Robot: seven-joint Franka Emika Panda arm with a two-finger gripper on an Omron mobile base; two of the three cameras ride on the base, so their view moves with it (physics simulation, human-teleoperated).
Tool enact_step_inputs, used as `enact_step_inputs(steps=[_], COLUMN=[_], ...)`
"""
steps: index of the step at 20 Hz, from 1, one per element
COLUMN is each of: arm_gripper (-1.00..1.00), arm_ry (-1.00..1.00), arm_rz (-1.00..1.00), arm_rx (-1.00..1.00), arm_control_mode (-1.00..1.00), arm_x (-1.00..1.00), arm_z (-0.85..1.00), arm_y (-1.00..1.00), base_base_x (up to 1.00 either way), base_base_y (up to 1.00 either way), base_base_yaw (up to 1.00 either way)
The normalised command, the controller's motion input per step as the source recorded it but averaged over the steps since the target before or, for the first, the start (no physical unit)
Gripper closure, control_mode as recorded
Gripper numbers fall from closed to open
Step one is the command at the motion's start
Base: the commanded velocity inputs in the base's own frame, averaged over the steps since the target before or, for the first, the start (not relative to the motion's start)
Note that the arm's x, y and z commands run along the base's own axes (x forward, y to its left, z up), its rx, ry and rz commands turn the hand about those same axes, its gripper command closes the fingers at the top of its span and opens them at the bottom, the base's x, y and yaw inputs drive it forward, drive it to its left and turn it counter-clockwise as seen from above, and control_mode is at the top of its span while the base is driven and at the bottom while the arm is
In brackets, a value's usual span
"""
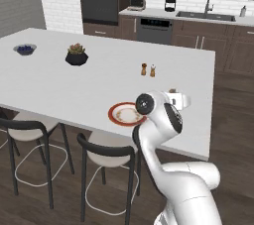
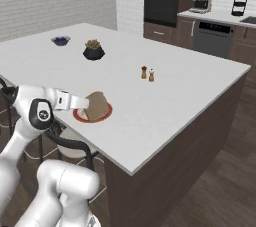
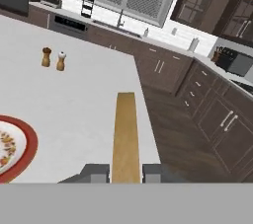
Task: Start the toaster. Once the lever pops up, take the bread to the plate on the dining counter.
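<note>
Left base view: plate [image 1: 125,114] sits near the desk [image 1: 99,78] front edge, arm partly over it.
Right base view: end effector [image 2: 86,103] clamped on bread [image 2: 97,105], held on edge above the plate [image 2: 106,113].
Hand view: bread [image 3: 125,136] between the fingers [image 3: 95,172]. Judgement: tilt flat, lower over plate centre, then release.

One plate [image 2: 80,116], one bread [image 2: 96,106], two shakers [image 2: 147,74], one bowl, one potted plant, two stools [image 1: 106,153].
</note>
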Motion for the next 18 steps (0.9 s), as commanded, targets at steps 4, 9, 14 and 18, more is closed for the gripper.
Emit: enact_step_inputs(steps=[4,9,14,18], arm_gripper=[1.00,1.00,1.00,1.00], arm_ry=[0.14,0.27,0.13,0.04], arm_rz=[-0.05,-0.01,-0.09,-0.14], arm_rx=[0.00,0.00,-0.03,-0.05], arm_control_mode=[-1.00,-1.00,-1.00,-1.00], arm_x=[0.53,0.55,0.59,0.66], arm_z=[0.10,0.00,-0.04,-0.26], arm_y=[0.49,0.43,0.37,0.27], base_base_x=[0.00,0.00,0.00,0.00], base_base_y=[0.00,0.00,0.00,0.00], base_base_yaw=[0.00,0.00,0.00,0.00])
